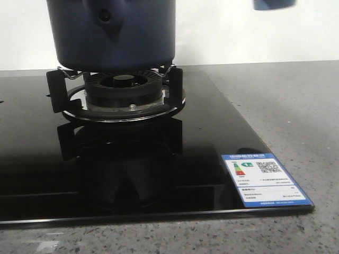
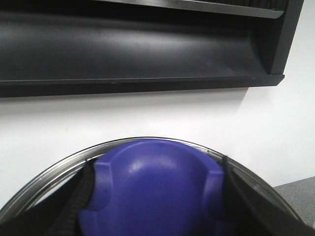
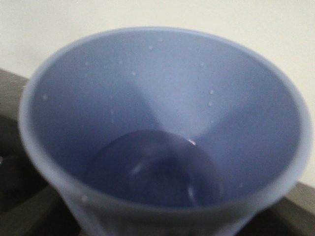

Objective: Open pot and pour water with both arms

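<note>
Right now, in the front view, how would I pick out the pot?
Find the glossy black glass cooktop and its round burner. On the burner's black supports sits the large dark navy-blue matte pot, with a pointed handle mount and rivet hole, far bigger than the blue cup at top right.

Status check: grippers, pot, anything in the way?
Left gripper on purple lid knob, fingers either side. Right gripper holds pale blue cup, which fills its view. Dark navy pot on burner.
</note>
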Tool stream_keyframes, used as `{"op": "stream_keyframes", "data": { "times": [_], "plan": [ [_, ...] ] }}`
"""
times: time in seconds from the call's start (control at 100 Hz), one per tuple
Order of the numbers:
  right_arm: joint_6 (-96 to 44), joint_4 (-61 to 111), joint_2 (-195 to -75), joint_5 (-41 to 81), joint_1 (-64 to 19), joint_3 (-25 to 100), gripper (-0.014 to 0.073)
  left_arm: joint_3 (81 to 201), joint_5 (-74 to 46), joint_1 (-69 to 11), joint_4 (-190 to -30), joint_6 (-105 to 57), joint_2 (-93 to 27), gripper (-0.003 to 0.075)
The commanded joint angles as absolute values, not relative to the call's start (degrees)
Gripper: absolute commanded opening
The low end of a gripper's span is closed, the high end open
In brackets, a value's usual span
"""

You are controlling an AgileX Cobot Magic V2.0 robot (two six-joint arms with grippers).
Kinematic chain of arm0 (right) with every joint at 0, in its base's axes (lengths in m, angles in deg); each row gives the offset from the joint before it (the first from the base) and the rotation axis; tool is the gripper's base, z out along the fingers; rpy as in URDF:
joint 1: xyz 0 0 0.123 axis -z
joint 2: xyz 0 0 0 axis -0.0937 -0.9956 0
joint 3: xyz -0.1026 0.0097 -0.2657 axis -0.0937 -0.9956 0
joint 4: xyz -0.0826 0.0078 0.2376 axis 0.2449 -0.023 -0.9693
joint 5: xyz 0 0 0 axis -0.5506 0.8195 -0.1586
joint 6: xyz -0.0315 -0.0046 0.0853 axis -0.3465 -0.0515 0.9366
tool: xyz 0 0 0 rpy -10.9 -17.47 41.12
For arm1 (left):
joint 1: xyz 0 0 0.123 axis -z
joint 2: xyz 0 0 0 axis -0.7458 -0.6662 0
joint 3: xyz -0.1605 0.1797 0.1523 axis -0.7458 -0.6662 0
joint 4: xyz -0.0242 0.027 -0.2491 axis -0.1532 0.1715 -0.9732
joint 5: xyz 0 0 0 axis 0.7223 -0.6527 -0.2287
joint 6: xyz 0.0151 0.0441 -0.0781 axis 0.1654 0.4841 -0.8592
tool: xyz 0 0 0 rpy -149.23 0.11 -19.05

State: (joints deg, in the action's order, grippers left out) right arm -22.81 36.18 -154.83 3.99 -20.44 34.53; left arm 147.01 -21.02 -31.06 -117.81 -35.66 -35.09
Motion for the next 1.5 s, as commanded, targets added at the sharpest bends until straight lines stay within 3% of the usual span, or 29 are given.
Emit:
{"op": "stream_keyframes", "data": {
  "times": [0.0, 0.54, 1.49],
  "plan": [
    [-22.84, 39.21, -152.99, 1.42, -22.92, 39.66, 0.0297, 149.04, -26.63, -31.17, -118.31, -36.02, -33.62, 0.0358],
    [-22.84, 68.73, -158.78, 19.43, -36.86, 53.85, 0.0297, 149.04, -26.63, -31.17, -118.31, -36.02, -33.62, 0.0358],
    [-22.84, 106.91, -163.90, 16.31, -39.34, 55.16, 0.0297, 149.04, -25.96, -31.17, -118.31, -36.02, -33.62, 0.0358]
  ]
}}
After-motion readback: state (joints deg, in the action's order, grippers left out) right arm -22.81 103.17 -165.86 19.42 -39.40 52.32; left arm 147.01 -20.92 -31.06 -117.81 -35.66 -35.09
